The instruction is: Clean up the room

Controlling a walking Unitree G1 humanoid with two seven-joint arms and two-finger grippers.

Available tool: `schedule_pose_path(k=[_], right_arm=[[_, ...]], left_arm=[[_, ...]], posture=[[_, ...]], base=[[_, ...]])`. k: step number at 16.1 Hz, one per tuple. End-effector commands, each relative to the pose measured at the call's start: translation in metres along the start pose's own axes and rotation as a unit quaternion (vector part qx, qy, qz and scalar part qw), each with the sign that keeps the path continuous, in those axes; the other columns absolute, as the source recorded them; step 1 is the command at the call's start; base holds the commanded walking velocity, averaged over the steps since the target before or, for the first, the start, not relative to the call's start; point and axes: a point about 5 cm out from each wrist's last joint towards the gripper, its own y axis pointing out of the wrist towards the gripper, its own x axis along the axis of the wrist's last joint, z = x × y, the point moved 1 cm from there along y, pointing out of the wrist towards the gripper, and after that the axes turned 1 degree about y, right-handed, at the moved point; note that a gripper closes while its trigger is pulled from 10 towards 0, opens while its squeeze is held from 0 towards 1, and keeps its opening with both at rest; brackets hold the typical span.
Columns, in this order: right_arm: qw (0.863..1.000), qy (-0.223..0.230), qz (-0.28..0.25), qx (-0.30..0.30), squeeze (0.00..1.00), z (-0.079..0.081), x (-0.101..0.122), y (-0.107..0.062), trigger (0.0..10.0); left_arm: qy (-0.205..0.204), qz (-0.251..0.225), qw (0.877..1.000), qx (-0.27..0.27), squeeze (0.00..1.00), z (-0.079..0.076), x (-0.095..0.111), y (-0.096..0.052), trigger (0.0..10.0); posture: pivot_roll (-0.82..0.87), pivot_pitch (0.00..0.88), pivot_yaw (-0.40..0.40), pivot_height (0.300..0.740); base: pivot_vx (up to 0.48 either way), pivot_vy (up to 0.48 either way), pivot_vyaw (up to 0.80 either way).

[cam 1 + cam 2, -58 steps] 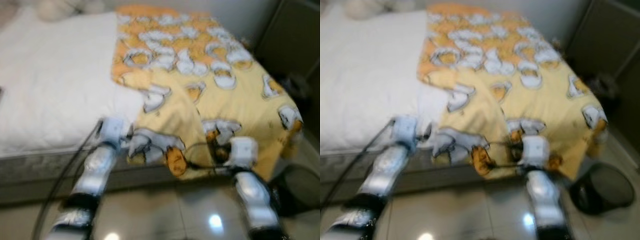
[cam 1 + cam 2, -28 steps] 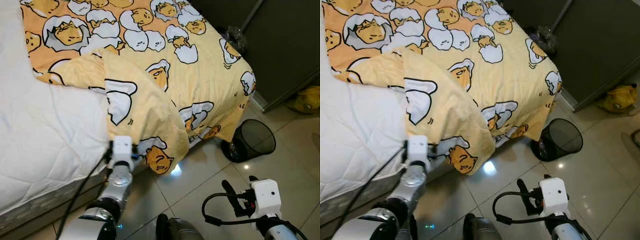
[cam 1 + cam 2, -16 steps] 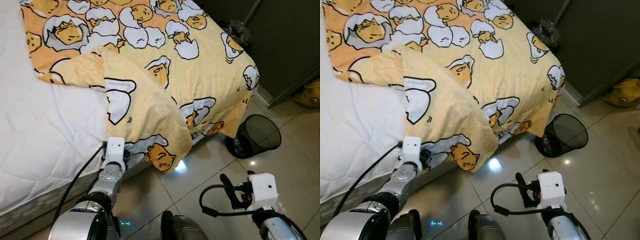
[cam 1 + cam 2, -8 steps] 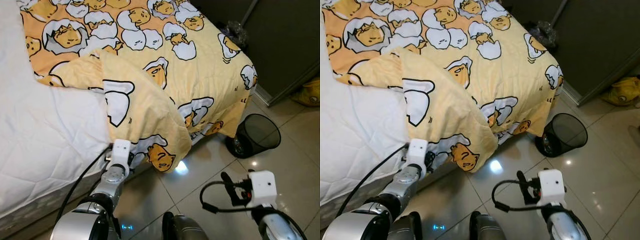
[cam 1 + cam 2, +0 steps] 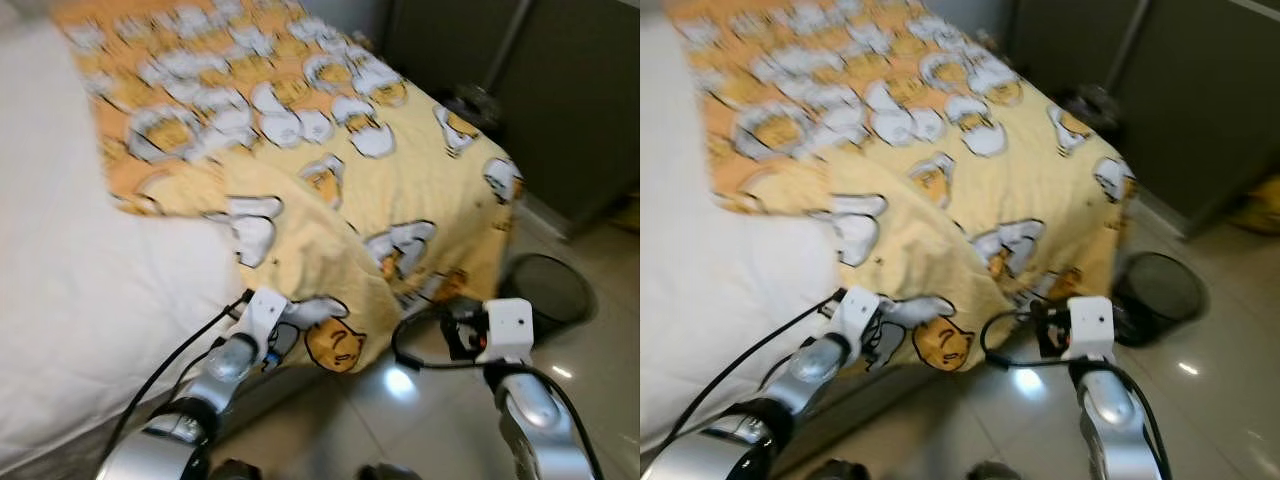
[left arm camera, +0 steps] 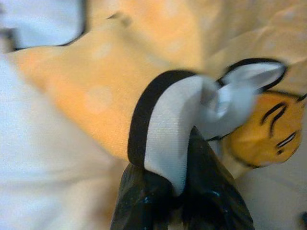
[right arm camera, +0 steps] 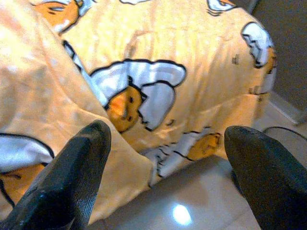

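My right gripper (image 7: 165, 167) has lowered slightly, fingers spread wide, toward the hanging corner of the yellow egg-print blanket (image 5: 400, 190) on the bed (image 5: 80, 290). My left gripper (image 6: 180, 191) still pinches its folded edge, so both can spread it.

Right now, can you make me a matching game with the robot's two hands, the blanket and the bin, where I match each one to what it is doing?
Things:
1. left gripper
2. right gripper
3. yellow blanket
4. black bin

States:
A. jaws wide apart, holding nothing, near the hanging edge of the blanket
B. standing on the shiny floor by the corner of the bed
C. jaws pinched on a fold of the blanket
D. spread over the bed, with one corner folded back

Pairs: 1-C, 2-A, 3-D, 4-B
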Motion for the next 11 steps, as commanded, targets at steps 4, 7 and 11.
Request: schedule_pose_path(k=[4,7,11], right_arm=[[0.999,0.034,0.007,-0.026,0.00,0.001,-0.008,0.015,10.0],[1.000,0.028,0.000,-0.008,0.00,0.008,-0.006,0.024,10.0],[1.000,0.022,-0.004,-0.008,0.00,0.004,-0.006,0.029,10.0]], left_arm=[[0.019,-0.040,0.999,-0.029,0.00,-0.011,-0.007,-0.010,10.0],[0.007,-0.050,0.998,-0.037,0.00,-0.021,-0.004,-0.010,10.0],[-0.004,-0.047,0.998,-0.034,0.00,-0.020,-0.006,-0.011,10.0]], posture=[[-0.02,0.000,0.012,0.740],[0.00,0.000,0.000,0.740],[-0.01,0.000,-0.002,0.740]], base=[[0.000,0.000,0.00],[0.000,0.000,0.00],[-0.300,0.000,0.00]])
